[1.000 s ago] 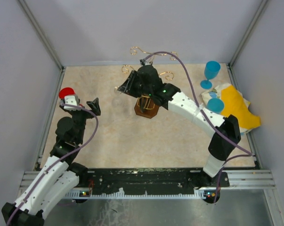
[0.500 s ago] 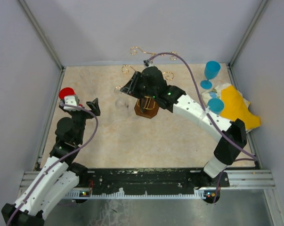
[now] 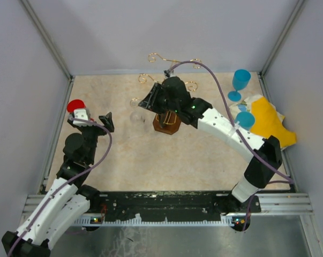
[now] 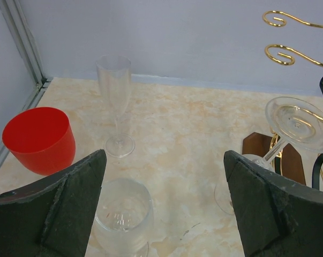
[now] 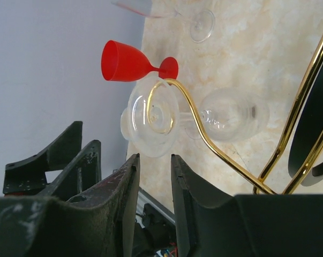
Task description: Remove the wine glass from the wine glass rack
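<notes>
The wine glass (image 5: 232, 115) is hung by its foot on a curled gold arm of the wine glass rack (image 3: 165, 124), on the rack's left side in the top view, with the bowl low and tilted. The right gripper (image 5: 155, 160) is held just at the foot, its jaws parted only narrowly and nothing clamped between them. Contact with the rim cannot be judged. The left gripper (image 4: 164, 160) is spread wide and empty, near a red cup (image 4: 39, 140).

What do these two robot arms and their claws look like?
The left arm and right arm have white shells with black joints, each trailing a purple cable. The left gripper and right gripper have two matte black wedge-shaped fingers.
</notes>
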{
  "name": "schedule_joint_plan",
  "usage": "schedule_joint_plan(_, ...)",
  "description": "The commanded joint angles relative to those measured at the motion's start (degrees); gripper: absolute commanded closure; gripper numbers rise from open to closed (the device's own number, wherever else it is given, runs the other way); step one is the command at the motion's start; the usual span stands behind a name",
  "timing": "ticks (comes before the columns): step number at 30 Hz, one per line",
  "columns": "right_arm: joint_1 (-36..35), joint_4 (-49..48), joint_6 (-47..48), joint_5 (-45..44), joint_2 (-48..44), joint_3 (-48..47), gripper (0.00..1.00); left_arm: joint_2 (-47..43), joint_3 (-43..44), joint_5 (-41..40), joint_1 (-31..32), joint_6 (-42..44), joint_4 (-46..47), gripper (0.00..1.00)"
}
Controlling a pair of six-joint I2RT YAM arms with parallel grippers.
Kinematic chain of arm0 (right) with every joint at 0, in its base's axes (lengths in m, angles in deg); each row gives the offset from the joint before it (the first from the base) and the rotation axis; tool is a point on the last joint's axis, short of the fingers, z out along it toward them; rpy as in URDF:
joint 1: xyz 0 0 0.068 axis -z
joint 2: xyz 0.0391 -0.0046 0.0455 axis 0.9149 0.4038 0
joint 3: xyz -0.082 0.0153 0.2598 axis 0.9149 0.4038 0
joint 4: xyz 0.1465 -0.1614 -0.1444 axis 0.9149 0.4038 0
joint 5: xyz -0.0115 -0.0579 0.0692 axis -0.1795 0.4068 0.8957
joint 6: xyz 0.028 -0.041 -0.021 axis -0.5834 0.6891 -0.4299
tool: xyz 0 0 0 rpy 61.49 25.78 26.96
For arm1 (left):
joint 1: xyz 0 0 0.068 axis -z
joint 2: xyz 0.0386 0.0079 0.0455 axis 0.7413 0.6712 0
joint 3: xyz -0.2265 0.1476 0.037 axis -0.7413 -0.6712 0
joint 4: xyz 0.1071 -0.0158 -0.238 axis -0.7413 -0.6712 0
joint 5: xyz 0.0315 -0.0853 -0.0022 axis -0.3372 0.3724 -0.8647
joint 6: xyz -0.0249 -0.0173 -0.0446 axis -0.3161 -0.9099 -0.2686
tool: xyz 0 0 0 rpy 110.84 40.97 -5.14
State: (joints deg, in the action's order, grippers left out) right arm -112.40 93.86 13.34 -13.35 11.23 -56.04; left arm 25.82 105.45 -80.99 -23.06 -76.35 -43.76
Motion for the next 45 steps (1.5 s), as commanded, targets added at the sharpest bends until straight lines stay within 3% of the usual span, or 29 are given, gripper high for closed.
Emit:
schedule_joint_plan(1,0.41,-0.9,0.77,0.29,1.02,-2.94,0.69,-1.33,0.19,-0.68,0.41,0.76,-0.02,0.04)
schedule_joint_plan(18,0.47,-2.57,0.95,0.86,6.94,-7.14,0.69,-1.35,0.69,-0.5,0.39,0.74,-0.28,0.04)
schedule_joint_plan(45,0.51,-5.26,1.83,1.28,9.18,-10.96,0.77,-0.9,0.34,0.11,0.41,0.01,-0.58,0.04)
